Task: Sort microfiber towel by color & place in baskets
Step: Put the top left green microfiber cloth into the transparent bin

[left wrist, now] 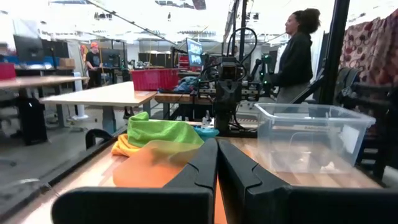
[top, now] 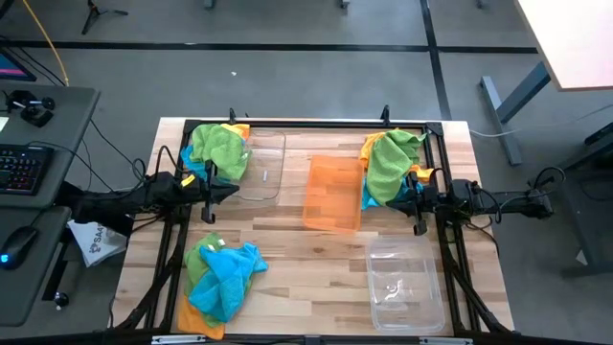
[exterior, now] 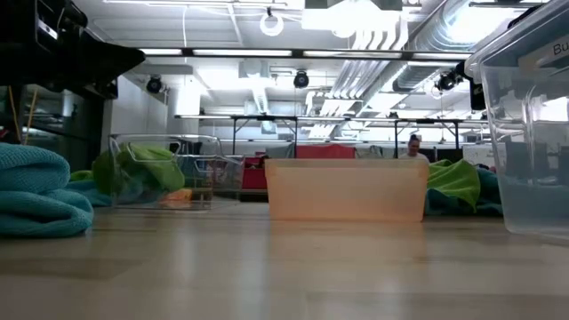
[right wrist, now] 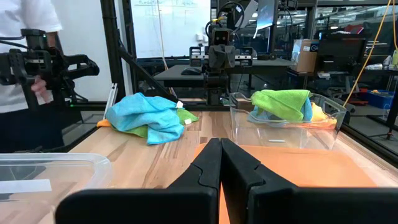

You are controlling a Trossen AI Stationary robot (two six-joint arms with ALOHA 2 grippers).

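Towels lay in three mixed heaps: one at upper left [top: 218, 149] spilling into a clear basket [top: 261, 166], one at upper right [top: 391, 163] beside the orange basket [top: 332, 194] at centre, one at lower left [top: 222, 278] on bare wood. A second clear basket [top: 405, 286] sat at lower right, seemingly empty. The left gripper [top: 230, 190] and right gripper [top: 395, 199] hovered at mid-height of the frame, pointing inward, fingers pressed together and holding nothing.

No towel looked sorted yet. A good first pick would likely pinch only the topmost cloth, since colours overlapped. Open wood lay at lower centre; the black frame rail [top: 316, 123] bounded the upper edge.
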